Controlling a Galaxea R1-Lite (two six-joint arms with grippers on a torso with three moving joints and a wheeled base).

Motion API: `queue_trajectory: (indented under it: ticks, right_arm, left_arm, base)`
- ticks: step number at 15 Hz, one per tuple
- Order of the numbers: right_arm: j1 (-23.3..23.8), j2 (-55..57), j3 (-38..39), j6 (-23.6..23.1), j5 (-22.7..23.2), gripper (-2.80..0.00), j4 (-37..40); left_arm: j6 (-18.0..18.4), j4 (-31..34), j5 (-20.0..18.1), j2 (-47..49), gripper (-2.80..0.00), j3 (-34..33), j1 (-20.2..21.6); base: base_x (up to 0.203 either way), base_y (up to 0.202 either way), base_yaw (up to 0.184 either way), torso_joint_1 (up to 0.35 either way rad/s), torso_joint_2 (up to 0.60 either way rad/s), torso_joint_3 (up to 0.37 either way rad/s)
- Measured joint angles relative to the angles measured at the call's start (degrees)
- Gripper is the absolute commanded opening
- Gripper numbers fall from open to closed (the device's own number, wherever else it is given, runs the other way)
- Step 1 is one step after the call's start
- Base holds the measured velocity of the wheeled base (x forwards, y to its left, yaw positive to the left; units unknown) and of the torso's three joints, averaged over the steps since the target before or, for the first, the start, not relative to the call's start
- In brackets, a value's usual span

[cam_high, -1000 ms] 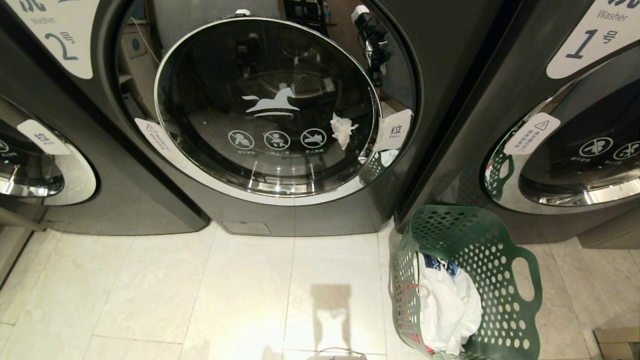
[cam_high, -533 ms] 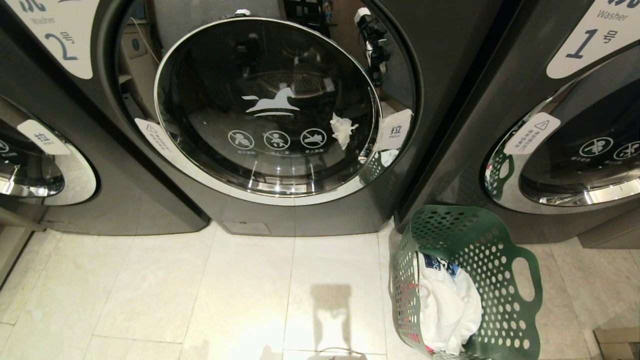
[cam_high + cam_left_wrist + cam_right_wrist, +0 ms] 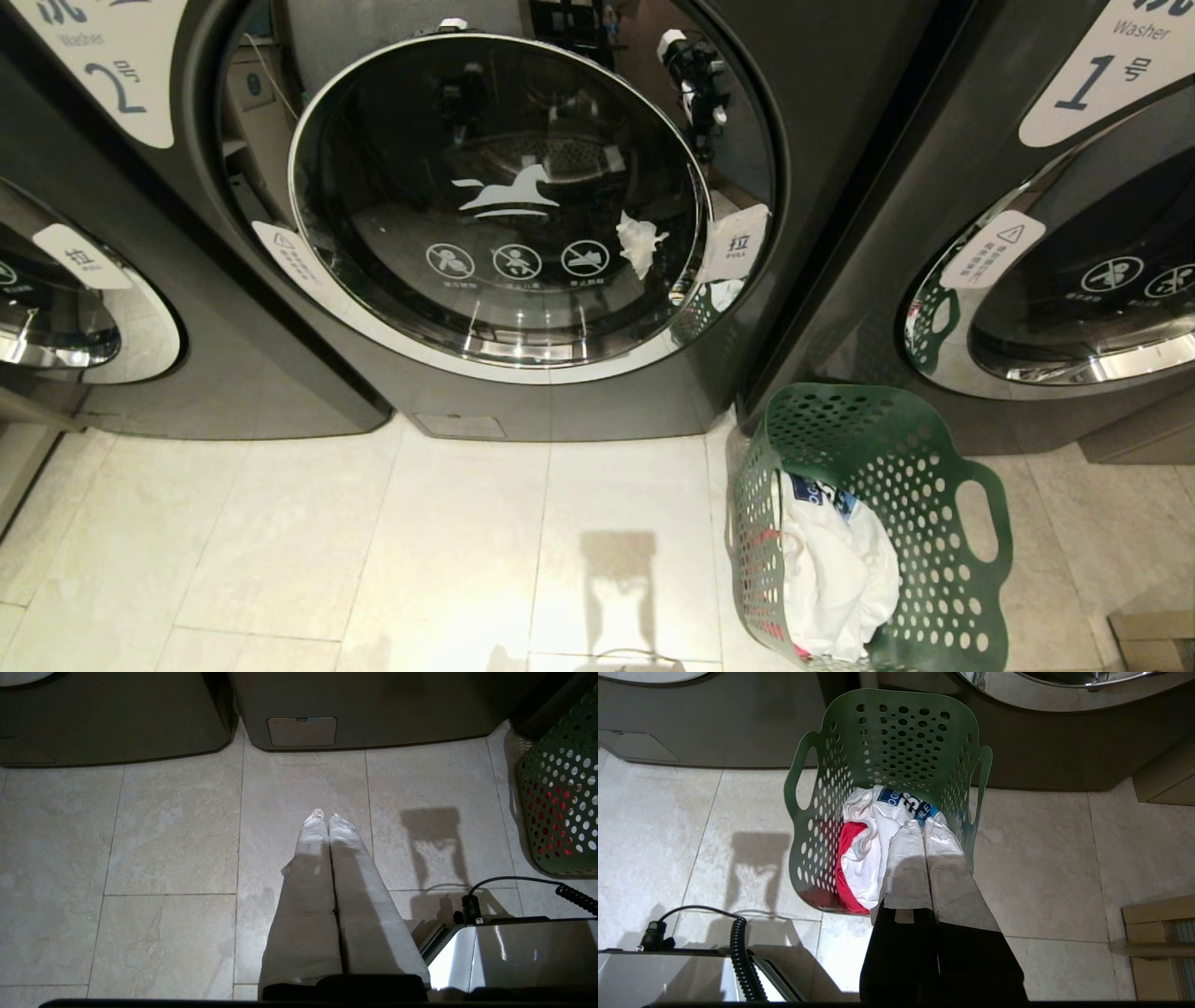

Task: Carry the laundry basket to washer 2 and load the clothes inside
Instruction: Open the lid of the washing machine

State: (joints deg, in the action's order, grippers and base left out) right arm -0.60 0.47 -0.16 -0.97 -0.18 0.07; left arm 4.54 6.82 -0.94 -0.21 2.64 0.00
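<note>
Laundry basket (image 3: 878, 523) is sitting on the floor (image 3: 373, 551) right of washer 2 (image 3: 495, 196) (door closed), holding the clothes (image 3: 836, 569). Left gripper (image 3: 325, 817) is hovering over tile, jaws together. Right gripper (image 3: 920, 826), jaws together, is apparently hanging short of the basket.

Three dark grey front-load washing machines: numeral 2 (image 3: 523, 215), numeral 1 (image 3: 1055, 233) at three o'clock, another (image 3: 84, 308) at nine. One green perforated plastic basket (image 3: 934, 523). Two visible garments: white (image 3: 873, 849), red (image 3: 845, 858).
</note>
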Motion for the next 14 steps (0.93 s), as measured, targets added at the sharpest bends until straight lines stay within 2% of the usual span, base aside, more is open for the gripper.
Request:
queue_trajectory:
  ticks: [14]
  right_arm:
    - [0.02,-0.47,0.06,0.99,0.0,-2.8,-0.11]
  left_arm:
    - [0.31,0.04,-0.13,0.0,-2.8,0.0,0.0]
  base:
    - [0.007,0.0,0.0,0.0,0.0,0.0]
